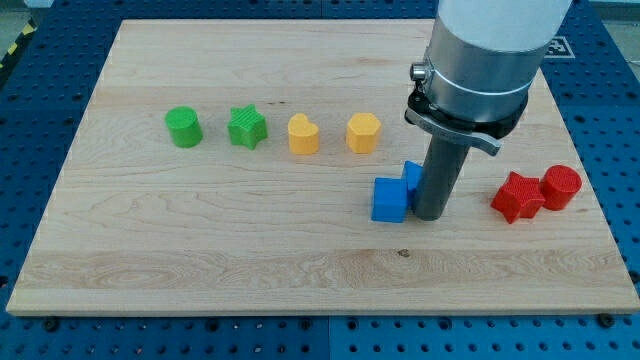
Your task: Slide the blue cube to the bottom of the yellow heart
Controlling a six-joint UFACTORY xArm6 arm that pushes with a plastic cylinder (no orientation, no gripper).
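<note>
The arm (495, 50) is cut off by the view's top edge. A second blue block (411, 175) is mostly hidden behind the blue cube (389, 199) and the rod (441, 175), so its shape cannot be told. My tip (432, 214) stands just right of the cube; contact cannot be told.

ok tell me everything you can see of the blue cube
The blue plastic cube has finely ribbed, matte faces that look 3D-printed. It sits flat on the light wooden board, right of centre, turned slightly so that its top and front faces show. A second blue block pokes out behind its upper right corner, seemingly touching it; its shape is hidden. My tip stands close on the cube's right; contact cannot be told. The yellow heart-shaped block lies up and to the view's left, well apart.
</note>
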